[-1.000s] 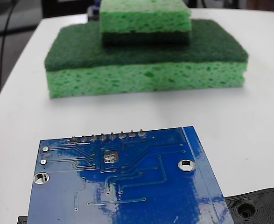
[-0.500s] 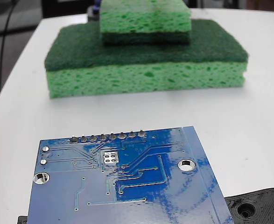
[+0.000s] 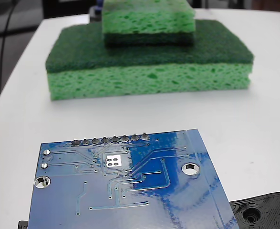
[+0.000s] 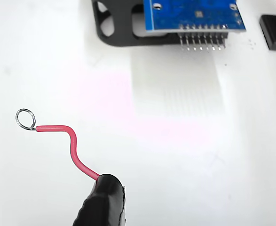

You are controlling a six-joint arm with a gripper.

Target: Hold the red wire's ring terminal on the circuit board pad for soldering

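- Fixed view: circuit board [image 3: 130, 186] lies low in the frame on the white tabletop [image 3: 264, 124], blue and glossy, with thin traces, a row of grey solder joints along its far edge and ringed mounting holes left and right.
- Pad [image 3: 114, 161]: small silver square with four dark holes, just below the solder joint row, left of board centre. Bare, nothing touching it.
- Black plate [image 3: 264, 212] shows at the board's lower right corner, round holes in it.
- Behind the board, well apart: two green sponges [image 3: 149, 57], the smaller stacked on the larger, dark scouring face down on the smaller, up on the larger.
- Wrist view: gripper [image 4: 102, 202] appears only as a dark rounded tip at bottom centre; red wire [image 4: 72, 146] runs out of it, so the jaws are clamped on the wire.
- Wire climbs up-left in a curve, then bends flat to the left.
- Ring terminal [image 4: 26, 118]: tiny silver loop at the wire's left end, over bare white tabletop, well apart from the board.
- Board [image 4: 194, 14] sits at the top edge of the wrist view, pin row pointing down, black plate [image 4: 119, 23] under its left side.
- Small black block [image 4: 275, 32] at the upper right edge; cannot tell what it is.
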